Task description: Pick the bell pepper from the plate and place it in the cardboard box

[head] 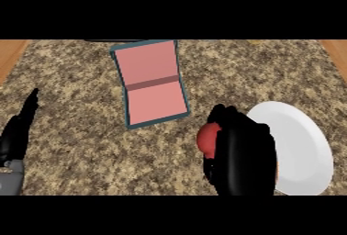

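Right robot hand (240, 153) is curled round the red bell pepper (208, 139); only the pepper's left side shows past the fingers, the rest is hidden under the hand. The pepper appears already clear of the white plate (305, 147), sitting just left of the plate's rim over the speckled counter (81, 137), though height above the surface cannot be judged from this steep view. Step in hand, as I read it: carry to the cardboard box (152, 82), which lies up and to the left, a teal-edged tray with a pink interior split by a darker band into two sections. To do it well: keep the grasp closed, travel up-left until the pepper sits over one pink section and well inside the rim, then lower before opening, so it does not roll out over the edge. Pose: right forearm comes in from the lower edge, back of hand facing up. Left robot hand (20, 126) rests open at the left edge, fingers straight.
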Controlling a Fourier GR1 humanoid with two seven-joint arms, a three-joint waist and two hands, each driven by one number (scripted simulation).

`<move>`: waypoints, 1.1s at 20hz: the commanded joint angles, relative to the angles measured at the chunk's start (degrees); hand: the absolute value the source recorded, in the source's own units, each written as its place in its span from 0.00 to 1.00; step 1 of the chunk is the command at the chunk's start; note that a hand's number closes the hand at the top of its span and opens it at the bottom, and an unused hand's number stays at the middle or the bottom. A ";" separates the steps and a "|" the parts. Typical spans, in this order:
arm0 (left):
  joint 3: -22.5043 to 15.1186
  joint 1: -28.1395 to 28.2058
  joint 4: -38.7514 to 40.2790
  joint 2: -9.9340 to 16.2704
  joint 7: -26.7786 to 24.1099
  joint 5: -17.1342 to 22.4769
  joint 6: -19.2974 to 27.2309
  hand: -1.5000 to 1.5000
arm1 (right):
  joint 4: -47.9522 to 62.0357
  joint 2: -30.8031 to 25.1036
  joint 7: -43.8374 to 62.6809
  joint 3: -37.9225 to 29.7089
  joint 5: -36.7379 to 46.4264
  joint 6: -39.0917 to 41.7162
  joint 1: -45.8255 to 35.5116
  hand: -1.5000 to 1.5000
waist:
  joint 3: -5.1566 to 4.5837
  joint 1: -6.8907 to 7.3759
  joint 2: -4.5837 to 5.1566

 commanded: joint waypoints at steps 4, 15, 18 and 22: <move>-1.36 -1.46 -0.64 -1.72 1.26 -1.29 0.44 0.50 | 10.72 0.47 8.99 -4.12 -14.18 -7.09 -18.83 1.00 | 0.06 0.91 0.38; -0.09 -2.46 -1.23 0.05 1.73 -0.02 -2.23 0.50 | 37.81 0.48 7.58 -16.99 -27.78 -22.54 -38.95 1.00 | 0.06 2.96 0.80; -0.53 -4.06 4.00 -1.64 -2.73 -1.56 -0.16 0.50 | 47.21 0.48 5.35 -16.73 -30.37 -29.30 -42.89 1.00 | -0.03 2.72 1.18; -0.70 -3.07 1.87 -1.36 -0.80 -1.27 -1.19 0.50 | 60.43 0.48 -2.24 -21.47 -33.70 -34.84 -47.01 1.00 | 0.02 3.26 1.24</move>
